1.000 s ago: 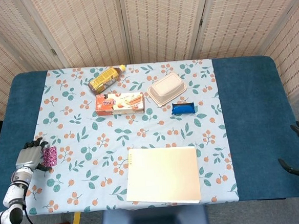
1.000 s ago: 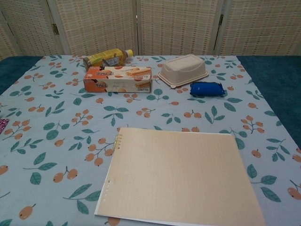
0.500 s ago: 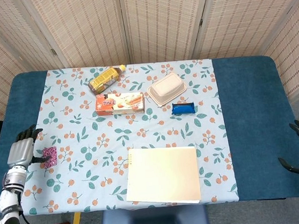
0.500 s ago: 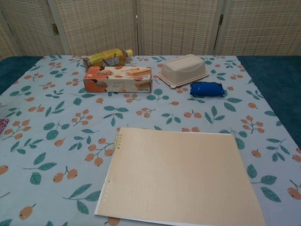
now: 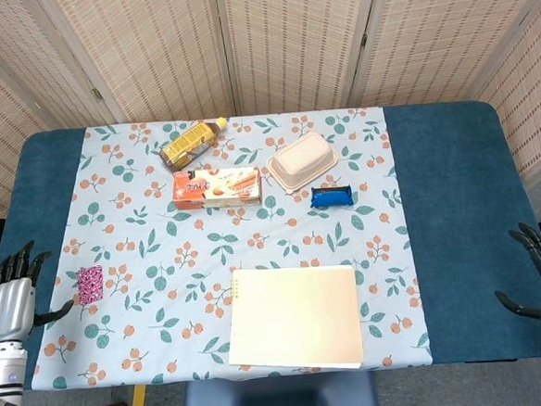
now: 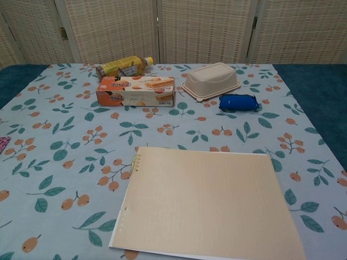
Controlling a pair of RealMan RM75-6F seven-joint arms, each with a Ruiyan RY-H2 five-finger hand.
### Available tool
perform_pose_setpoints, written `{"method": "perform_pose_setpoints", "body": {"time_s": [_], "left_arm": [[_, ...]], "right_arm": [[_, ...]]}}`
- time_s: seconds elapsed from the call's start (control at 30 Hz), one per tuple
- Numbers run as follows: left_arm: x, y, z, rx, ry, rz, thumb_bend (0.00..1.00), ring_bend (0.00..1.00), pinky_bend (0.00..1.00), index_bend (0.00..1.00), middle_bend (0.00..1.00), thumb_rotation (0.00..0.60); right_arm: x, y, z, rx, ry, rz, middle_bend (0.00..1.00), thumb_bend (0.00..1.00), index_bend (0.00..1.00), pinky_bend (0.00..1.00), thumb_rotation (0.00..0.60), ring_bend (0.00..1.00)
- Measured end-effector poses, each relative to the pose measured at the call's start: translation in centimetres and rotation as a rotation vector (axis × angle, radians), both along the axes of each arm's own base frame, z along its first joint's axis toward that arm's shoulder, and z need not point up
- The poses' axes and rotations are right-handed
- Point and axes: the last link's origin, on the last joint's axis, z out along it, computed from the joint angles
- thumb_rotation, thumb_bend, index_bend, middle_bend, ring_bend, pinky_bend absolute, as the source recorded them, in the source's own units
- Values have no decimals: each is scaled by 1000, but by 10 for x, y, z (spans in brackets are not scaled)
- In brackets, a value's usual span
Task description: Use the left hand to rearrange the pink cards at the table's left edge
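Beside pink cards (image 5: pixel 89 283), left robot hand (image 5: pixel 9 308) spread.

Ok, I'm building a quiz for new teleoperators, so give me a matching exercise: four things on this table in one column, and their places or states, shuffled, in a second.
Things:
1. pink cards
2. blue packet
3. yellow bottle
4. left hand

Places or states:
A. lying on its side near the table's far edge
B. fingers apart, holding nothing, above the table's left edge
C. flat on the cloth near its left border
D. just beside the beige lidded container, on the near side

Pairs: 1-C, 2-D, 3-A, 4-B
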Motion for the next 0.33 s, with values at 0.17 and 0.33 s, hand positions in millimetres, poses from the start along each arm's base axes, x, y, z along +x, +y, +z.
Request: {"method": "perform_pose_setpoints", "body": {"time_s": [0.17, 0.33], "left_arm": [[4, -23, 1, 35, -14, -79, 220, 0, 0, 213, 0, 600], [8, -38, -3, -12, -3, -110, 220, 0, 0, 210, 0, 600]], "right_arm": [[4, 4, -2, -8, 1, 16, 14, 284, 83, 0, 600, 0], [7, 5, -5, -22, 43, 35, 22, 284, 95, 0, 600, 0]]}}
